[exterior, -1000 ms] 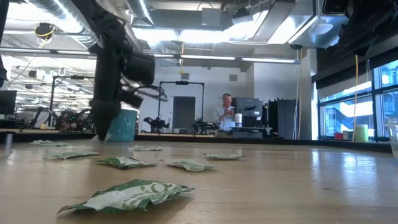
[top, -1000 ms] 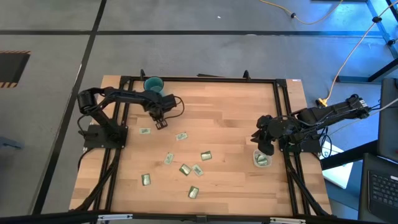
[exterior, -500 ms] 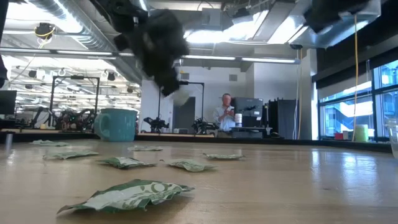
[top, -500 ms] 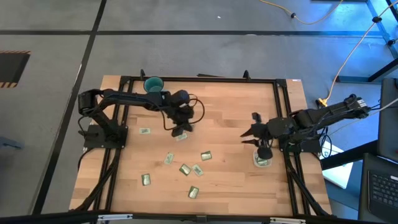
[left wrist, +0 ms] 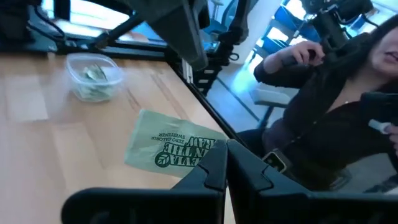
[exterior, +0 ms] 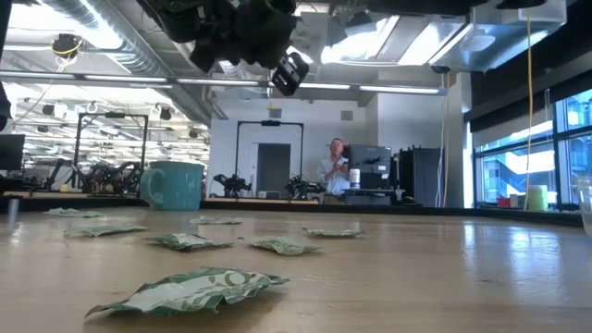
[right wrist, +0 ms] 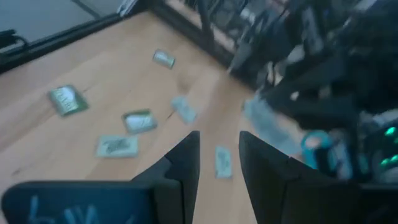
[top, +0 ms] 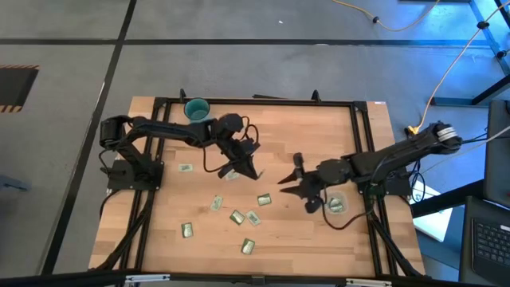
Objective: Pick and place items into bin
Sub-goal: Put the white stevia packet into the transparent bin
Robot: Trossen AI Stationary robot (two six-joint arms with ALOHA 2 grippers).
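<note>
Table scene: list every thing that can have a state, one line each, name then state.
left hand: shut on a pale green packet, carried above the table.
right hand: open, empty, out over the table's middle.
bin: upright near the right edge, packets inside.
teal mug: upright at the far edge.
loose packets: lying flat on the table.

You are looking at a clear plastic bin (top: 335, 205) sitting upright near the desk's right edge, already holding a few pale green packets. One green foil packet (left wrist: 169, 148), printed with dark lettering, is hanging pinched at its edge above the desk's middle. The other packets (top: 237, 216) are lying flat and scattered, dark green and pale green, across the desk's front-left half.
</note>
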